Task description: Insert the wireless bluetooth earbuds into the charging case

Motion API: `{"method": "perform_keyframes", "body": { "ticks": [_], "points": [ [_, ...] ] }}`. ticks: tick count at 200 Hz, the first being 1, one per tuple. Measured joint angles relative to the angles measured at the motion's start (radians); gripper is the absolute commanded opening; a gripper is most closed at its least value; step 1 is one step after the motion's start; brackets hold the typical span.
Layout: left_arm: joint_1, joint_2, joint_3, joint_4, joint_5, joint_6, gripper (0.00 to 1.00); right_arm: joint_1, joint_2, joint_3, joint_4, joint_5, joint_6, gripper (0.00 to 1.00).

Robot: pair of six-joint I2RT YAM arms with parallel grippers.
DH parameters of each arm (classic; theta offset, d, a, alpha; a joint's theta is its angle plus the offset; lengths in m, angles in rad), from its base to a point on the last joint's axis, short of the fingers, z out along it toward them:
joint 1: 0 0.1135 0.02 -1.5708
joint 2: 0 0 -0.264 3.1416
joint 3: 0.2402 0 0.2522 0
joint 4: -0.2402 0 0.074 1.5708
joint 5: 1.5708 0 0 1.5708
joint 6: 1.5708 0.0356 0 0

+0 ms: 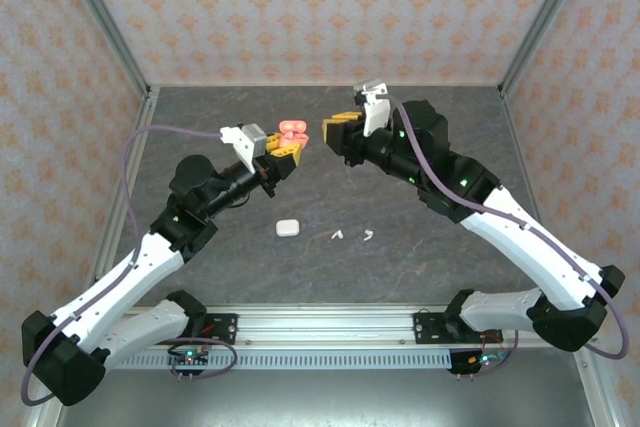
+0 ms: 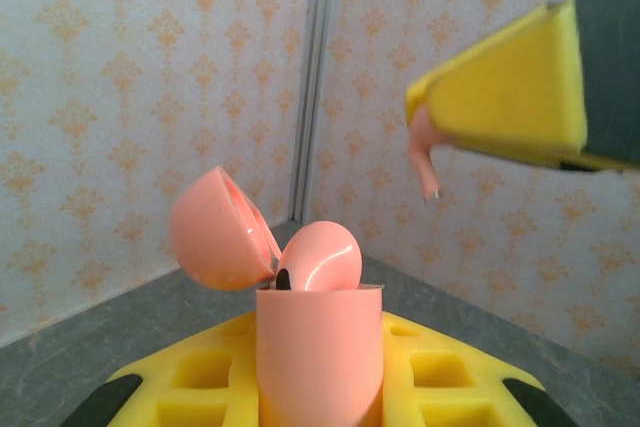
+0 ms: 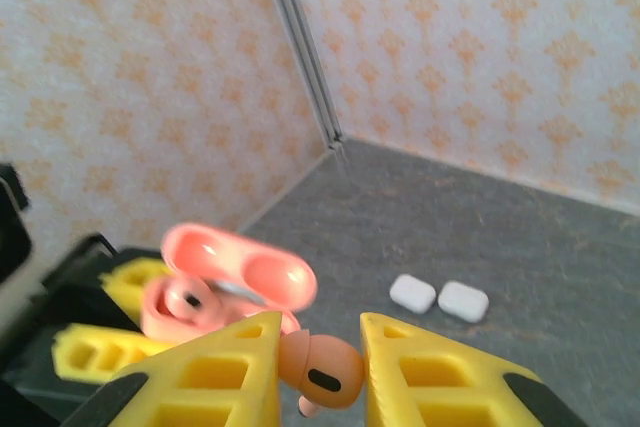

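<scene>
My left gripper (image 1: 288, 150) is shut on the coral-pink charging case (image 2: 320, 347), held upright above the table. Its lid (image 2: 220, 232) is hinged open, and one pink earbud (image 2: 322, 255) sits in the case. My right gripper (image 3: 320, 372) is shut on a second pink earbud (image 3: 322, 375), its stem pointing down. In the top view the right gripper (image 1: 333, 133) hangs just right of the case (image 1: 292, 131), a small gap apart. In the left wrist view that earbud's stem (image 2: 426, 157) hangs up and to the right of the open case.
A white case (image 1: 287, 228) lies on the grey table (image 1: 450, 147) in front of the arms; in the right wrist view it reads as two rounded white pieces (image 3: 412, 293) side by side. Two white earbuds (image 1: 337, 235) (image 1: 369, 235) lie to its right. Patterned walls enclose the table.
</scene>
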Motion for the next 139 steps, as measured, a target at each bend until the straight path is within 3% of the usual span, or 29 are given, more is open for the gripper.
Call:
{"method": "perform_keyframes", "body": {
  "ticks": [139],
  "points": [
    [0.0,0.008,0.0,0.029,0.01,-0.01,0.0,0.036,0.135,0.06,0.003,-0.029,-0.063,0.23]
  ]
}}
